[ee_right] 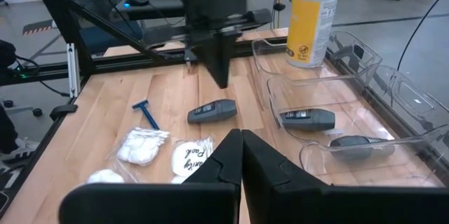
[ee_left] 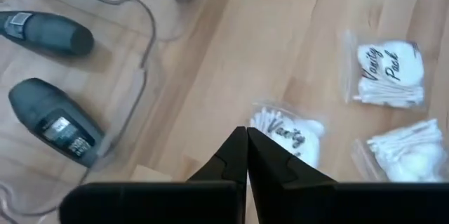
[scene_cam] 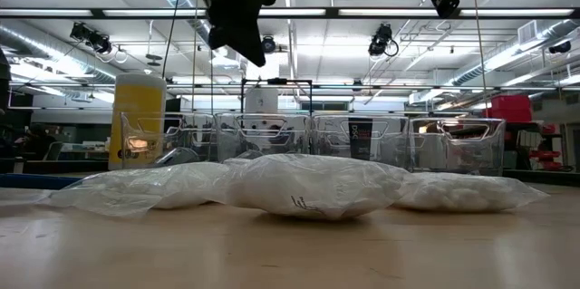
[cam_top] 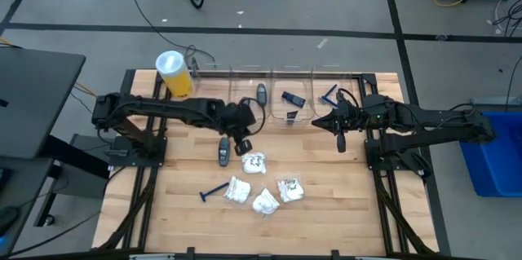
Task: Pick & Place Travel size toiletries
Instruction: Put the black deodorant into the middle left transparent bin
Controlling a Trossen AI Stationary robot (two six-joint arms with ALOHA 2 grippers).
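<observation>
Left tool [cam_top: 245,147] hangs above the tabletop [cam_top: 342,211], fingers pressed together, holding nothing. It sits just above the uppermost white packet [cam_top: 254,162] and right of a dark grey oval piece [cam_top: 223,152] lying on the wood. In the left wrist view the closed fingertips [ee_left: 245,140] point at a packet printed "Vanity Pack" [ee_left: 291,134].

Right tool [cam_top: 340,142] hovers off the surface on the right side of the tabletop, fingers pressed together, empty.

Three more white packets lie lower on the tabletop: [cam_top: 237,190], [cam_top: 265,202], [cam_top: 290,189]. One blue razor [cam_top: 214,191] lies left of them.

Clear bins [cam_top: 277,77] run along the far edge. One holds two dark grey oval pieces [cam_top: 262,92], the next a dark rectangular piece [cam_top: 293,97], and another a blue razor [cam_top: 329,94].

Yellow cylinder with white lid [cam_top: 174,74] stands at the far left end of the bins.
</observation>
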